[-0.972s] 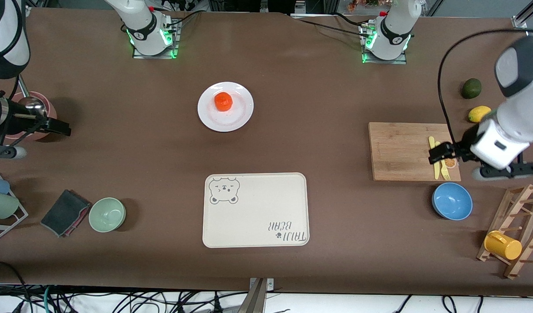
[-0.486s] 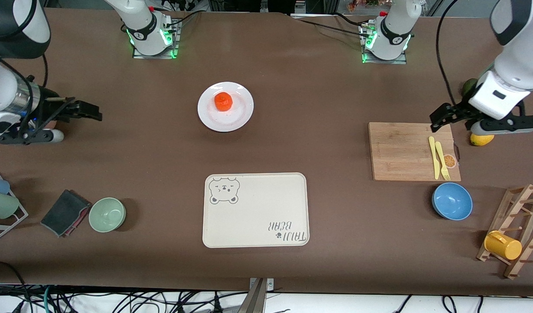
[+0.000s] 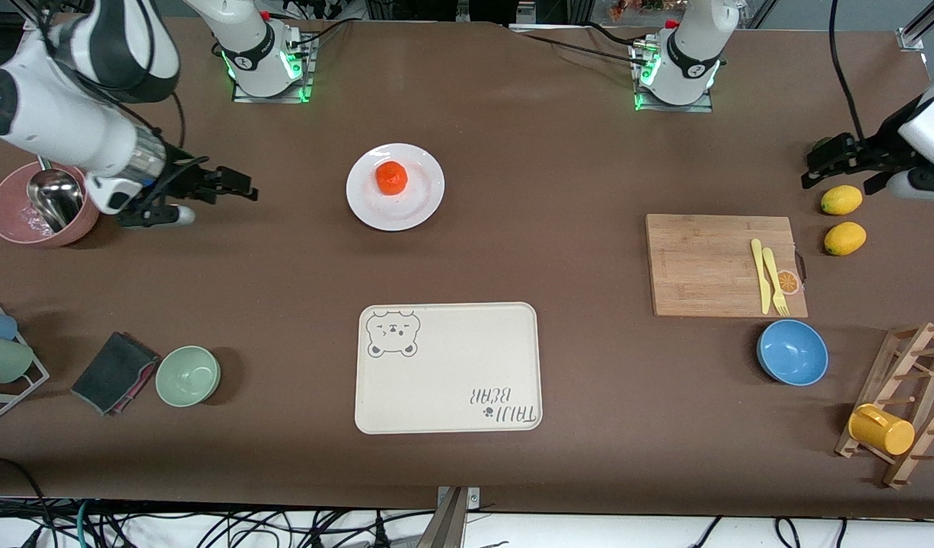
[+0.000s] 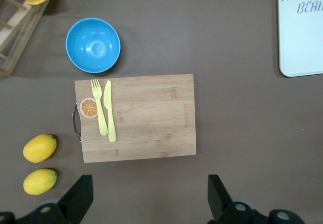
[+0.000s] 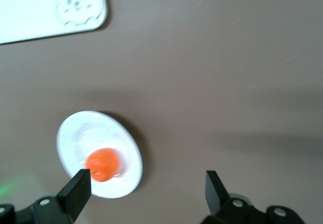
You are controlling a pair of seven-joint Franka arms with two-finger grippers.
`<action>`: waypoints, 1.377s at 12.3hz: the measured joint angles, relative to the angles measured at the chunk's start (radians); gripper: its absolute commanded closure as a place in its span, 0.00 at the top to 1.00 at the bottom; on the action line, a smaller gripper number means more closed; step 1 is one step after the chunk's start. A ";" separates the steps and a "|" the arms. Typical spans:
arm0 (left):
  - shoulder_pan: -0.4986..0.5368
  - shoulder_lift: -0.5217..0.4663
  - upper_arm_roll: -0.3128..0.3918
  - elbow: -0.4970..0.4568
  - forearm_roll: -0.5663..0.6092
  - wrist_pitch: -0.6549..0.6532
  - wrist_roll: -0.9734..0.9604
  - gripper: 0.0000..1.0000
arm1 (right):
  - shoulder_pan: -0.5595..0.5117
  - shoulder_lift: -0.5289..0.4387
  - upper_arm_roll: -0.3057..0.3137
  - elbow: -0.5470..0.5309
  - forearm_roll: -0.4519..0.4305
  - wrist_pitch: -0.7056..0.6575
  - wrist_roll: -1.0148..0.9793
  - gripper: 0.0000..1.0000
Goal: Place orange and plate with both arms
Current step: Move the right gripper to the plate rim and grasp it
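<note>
**Both arms repositioned; orange resting on plate**

Since the earlier frames, the right gripper [image 3: 242,190] has been swung toward the round glossy white plate [image 3: 425,199], at its 9 o'clock, fingers apart. The left gripper [image 3: 817,167], likewise spread, has been withdrawn above the yellow oval lemons [image 3: 841,199]. The small bright orange [image 3: 391,177] lies on the plate's 12 o'clock half; it is judged light, firm and roll-prone, best pinched across its middle, while the stiff, slippery plate is best gripped at its rim.

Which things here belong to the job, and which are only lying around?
Job: small round orange fruit on glossy white plate; open right gripper; open left gripper.
Lying around: cream bear tray, wooden cutting board, blue bowl, green bowl, two yellow lemons.
</note>
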 measured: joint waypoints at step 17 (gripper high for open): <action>0.001 0.057 -0.008 0.059 0.038 -0.028 0.012 1.00 | 0.002 0.313 0.287 -0.246 0.976 0.518 -0.851 0.97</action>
